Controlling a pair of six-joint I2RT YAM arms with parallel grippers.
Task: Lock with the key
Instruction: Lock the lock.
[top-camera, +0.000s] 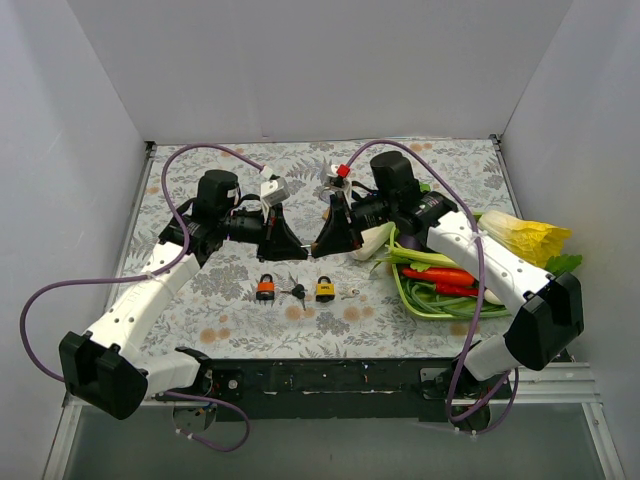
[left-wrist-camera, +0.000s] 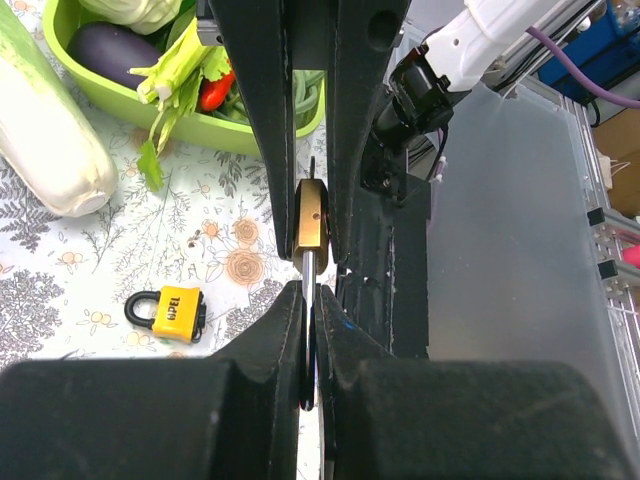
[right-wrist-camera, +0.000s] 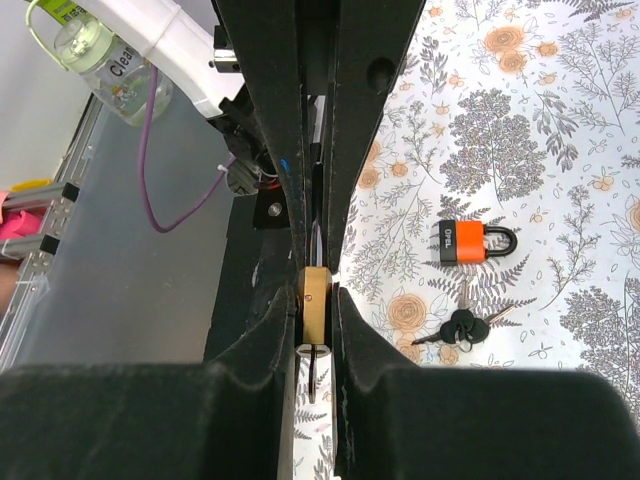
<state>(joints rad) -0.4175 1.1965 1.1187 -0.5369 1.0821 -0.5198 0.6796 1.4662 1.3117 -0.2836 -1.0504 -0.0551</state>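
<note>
A small brass padlock (right-wrist-camera: 316, 305) is pinched between the fingers of my right gripper (right-wrist-camera: 316, 300), its thin shackle pointing back toward the wrist. My left gripper (left-wrist-camera: 311, 292) is shut on the key (left-wrist-camera: 311, 268), whose dark head sits between the fingers. The silver blade runs straight into the brass padlock (left-wrist-camera: 310, 215). In the top view the left gripper (top-camera: 285, 240) and the right gripper (top-camera: 325, 238) meet tip to tip above the middle of the floral table. The padlock and key are hidden between them there.
On the table below lie an orange padlock (top-camera: 265, 289), a bunch of black-headed keys (top-camera: 297, 292) and a yellow padlock (top-camera: 325, 289). A green tray (top-camera: 405, 290) of vegetables sits to the right, with a white radish (top-camera: 372, 240) and a cabbage (top-camera: 525, 235) beside it.
</note>
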